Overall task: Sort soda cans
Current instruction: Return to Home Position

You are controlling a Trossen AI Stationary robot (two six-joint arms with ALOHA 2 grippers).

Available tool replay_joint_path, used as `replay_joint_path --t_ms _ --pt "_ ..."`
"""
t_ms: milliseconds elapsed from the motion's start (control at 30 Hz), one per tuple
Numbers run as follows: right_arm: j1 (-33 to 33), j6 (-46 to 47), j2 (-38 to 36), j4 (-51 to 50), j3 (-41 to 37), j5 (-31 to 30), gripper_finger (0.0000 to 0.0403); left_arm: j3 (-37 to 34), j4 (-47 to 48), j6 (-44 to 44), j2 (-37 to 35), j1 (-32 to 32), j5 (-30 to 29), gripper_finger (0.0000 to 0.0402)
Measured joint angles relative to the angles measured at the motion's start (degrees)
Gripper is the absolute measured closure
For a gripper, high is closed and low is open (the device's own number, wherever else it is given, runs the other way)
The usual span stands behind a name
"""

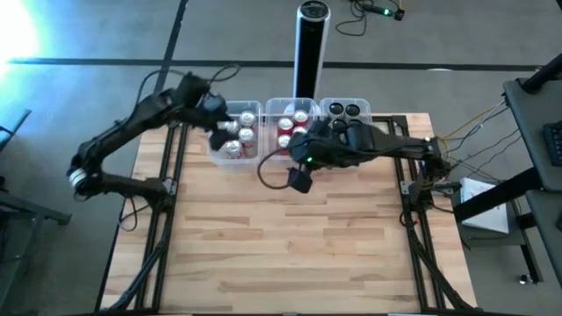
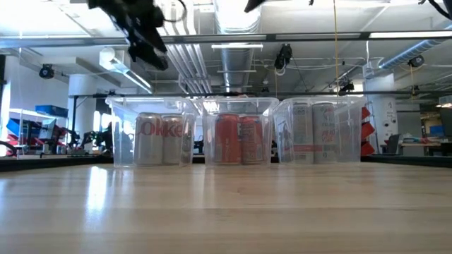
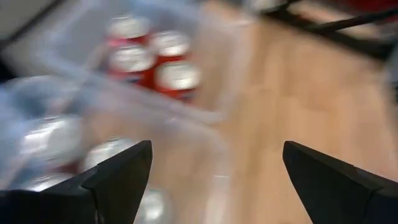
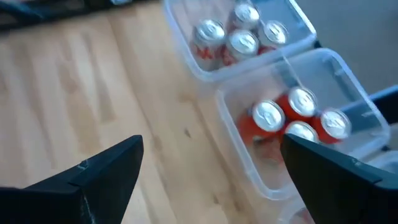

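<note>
Table's far edge holds tubs (cans inside); left fingers, right fingers spread

The table is pale wood in jointed strips, smooth, with a soft sheen. The tubs are clear, glossy plastic. The soda cans are metal, with bright silver or black tops and printed sides. The post is glossy black.
</note>
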State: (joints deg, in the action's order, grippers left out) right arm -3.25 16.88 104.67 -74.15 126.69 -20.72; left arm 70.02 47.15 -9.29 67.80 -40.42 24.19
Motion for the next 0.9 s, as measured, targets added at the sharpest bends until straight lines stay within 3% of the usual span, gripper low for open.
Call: replay_joint_path --t_ms 167,300,400,600,767,900 --pt "-0.44 0.99 0.9 8.81 -9.11 2.59 0.003 -12.26 -12.45 9.28 -9.63 2.06 14.94 0.0056" --pt "-1.41 0.54 1.06 26.31 -17.25 2.76 0.0047 -19.82 -19.08 19.86 -14.5 3.36 16.33 0.0056" --pt "-1.79 0.49 1.04 39.18 -22.26 4.69 0.0078 -23.78 -21.23 21.95 -16.42 3.91 15.98 0.0055" --pt "-1.11 1.78 1.09 43.64 -26.73 1.11 0.0184 -29.57 -21.09 26.54 -16.59 3.91 9.2 0.0055" --pt "0.38 1.68 2.29 41.28 -26.84 1.25 0.0277 -31.12 -22.88 26.86 -14.25 3.85 -0.98 0.0055" --pt "0.92 5.9 2.55 48.23 -27.87 1.44 0.0331 -29.21 -26.02 27.11 -11.46 3.86 -11.58 0.0055"
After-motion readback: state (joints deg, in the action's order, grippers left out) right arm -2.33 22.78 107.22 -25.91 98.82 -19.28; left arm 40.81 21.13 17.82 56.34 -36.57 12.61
